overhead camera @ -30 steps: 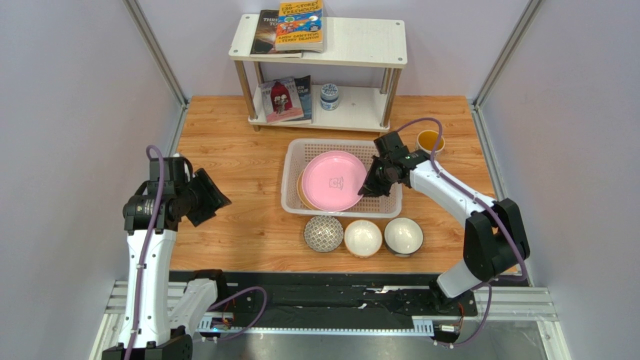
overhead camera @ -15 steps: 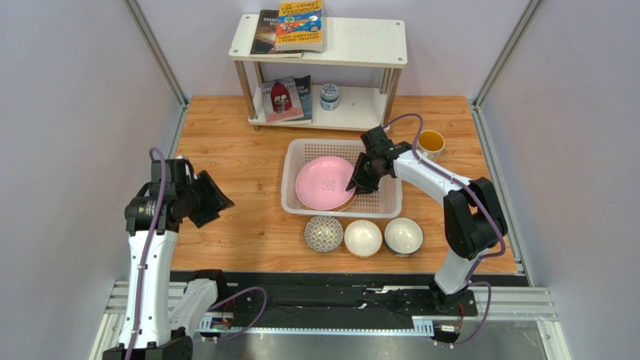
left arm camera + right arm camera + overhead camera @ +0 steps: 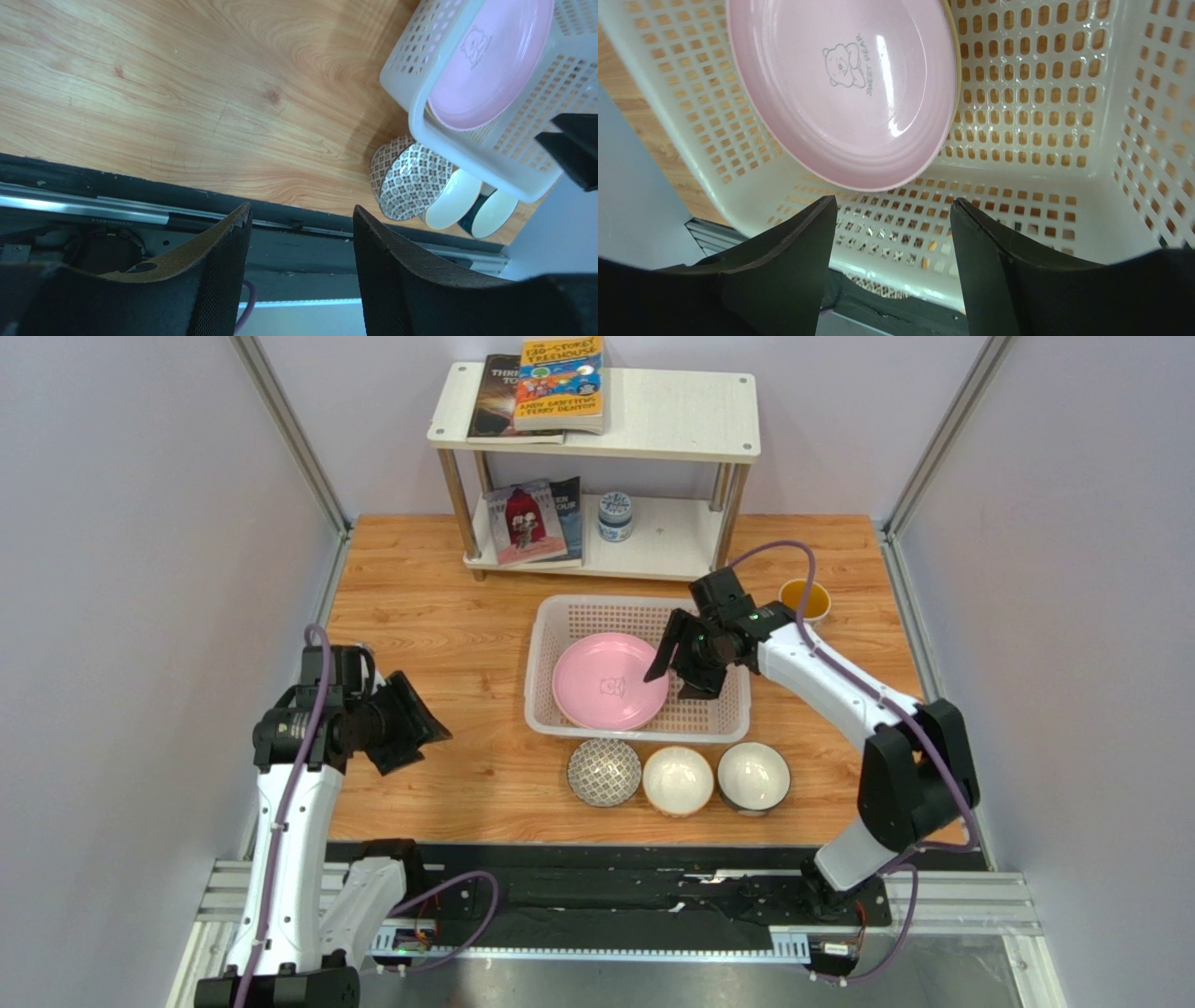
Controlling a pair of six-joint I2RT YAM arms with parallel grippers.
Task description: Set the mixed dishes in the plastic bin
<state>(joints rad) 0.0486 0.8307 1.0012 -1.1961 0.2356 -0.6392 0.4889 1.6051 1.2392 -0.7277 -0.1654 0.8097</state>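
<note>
The pink plate (image 3: 608, 682) (image 3: 843, 91) (image 3: 491, 63) lies in the left half of the white plastic bin (image 3: 638, 601) (image 3: 1032, 91) (image 3: 428, 49). A thin pale yellow plate rim (image 3: 957, 63) shows under it. My right gripper (image 3: 683, 679) (image 3: 894, 203) hovers open and empty over the bin, just right of the plate. The grey patterned bowl (image 3: 605, 772) (image 3: 414, 183) and two white bowls (image 3: 678, 780) (image 3: 753, 776) stand in a row before the bin. The mug (image 3: 804, 598) is partly hidden behind the right arm. My left gripper (image 3: 428, 742) (image 3: 301, 208) hangs open and empty far left.
A white two-tier shelf (image 3: 659, 420) stands behind the bin with books (image 3: 561, 385) on it and a small blue-white jar (image 3: 615, 515) on its lower level. Grey walls close both sides. A black rail (image 3: 603, 875) runs along the near edge.
My right gripper has opened and let go of the pink plate, which now lies flat in the bin, and has drawn back a little. The left arm has shifted slightly right and nearer.
</note>
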